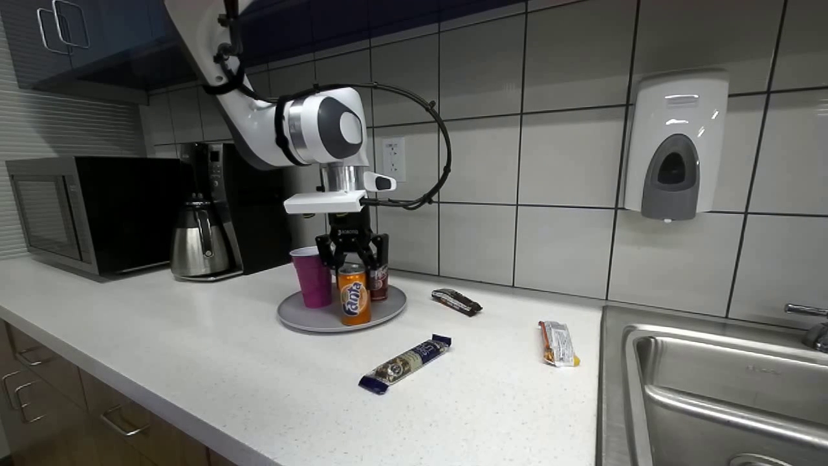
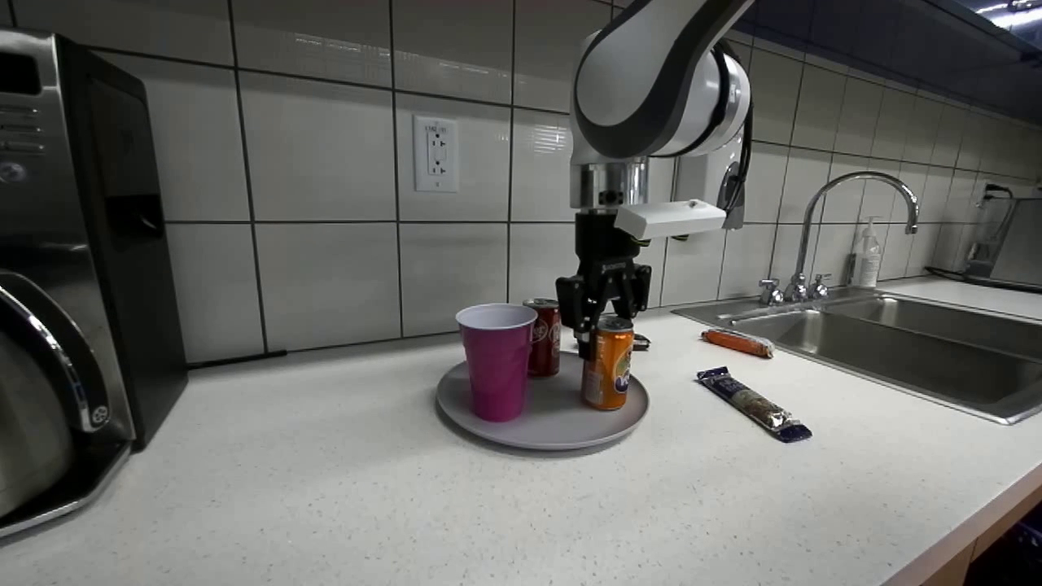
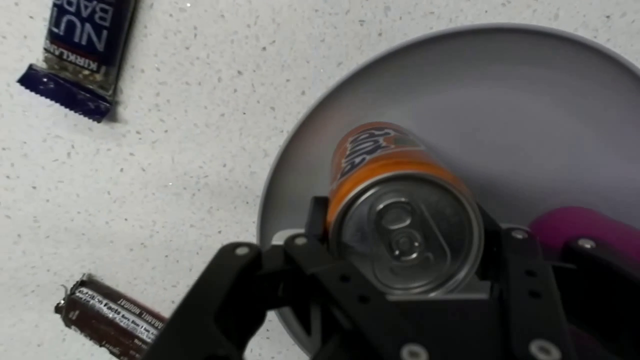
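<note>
"Where the smooth orange can [image 2: 607, 374] stands on the plate [image 2: 553, 425], how is your hand [image 3: 403, 227] set?"

"I have it clamped on the can's round metal sides. A tapered pink cup [image 2: 498, 370] and a red can [image 2: 546, 346] share the grey plate."

"And under the plate?"

"Speckled white counter [image 2: 326, 488]; glossy tiles [image 2: 317, 146] behind."

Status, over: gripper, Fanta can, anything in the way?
Gripper closed on Fanta can, jaws against both sides. Can upright on gray plate. Magenta cup and dark red can share the plate, close by; could crowd the gripper.
</note>
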`<state>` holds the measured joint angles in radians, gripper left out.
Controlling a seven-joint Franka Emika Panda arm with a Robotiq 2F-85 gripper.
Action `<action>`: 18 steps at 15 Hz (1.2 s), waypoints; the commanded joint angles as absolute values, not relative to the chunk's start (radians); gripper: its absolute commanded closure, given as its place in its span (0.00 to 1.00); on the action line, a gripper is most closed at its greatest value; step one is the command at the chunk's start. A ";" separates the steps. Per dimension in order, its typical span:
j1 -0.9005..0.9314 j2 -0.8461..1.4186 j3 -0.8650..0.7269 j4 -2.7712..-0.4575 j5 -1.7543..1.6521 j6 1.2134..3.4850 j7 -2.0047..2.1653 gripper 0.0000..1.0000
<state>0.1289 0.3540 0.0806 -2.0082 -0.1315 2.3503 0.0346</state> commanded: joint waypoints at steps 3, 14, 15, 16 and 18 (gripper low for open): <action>0.140 0.314 0.082 -2.019 -0.132 2.328 0.036 0.62; 0.155 0.196 0.085 -2.141 -0.134 2.351 0.090 0.62; 0.158 0.178 0.088 -2.163 -0.134 2.354 0.100 0.62; 0.160 0.163 0.090 -2.182 -0.132 2.356 0.107 0.62; 0.167 0.128 0.095 -2.226 -0.131 2.360 0.128 0.62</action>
<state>0.1591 0.2226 0.0839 -2.1356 -0.1315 2.3518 0.0818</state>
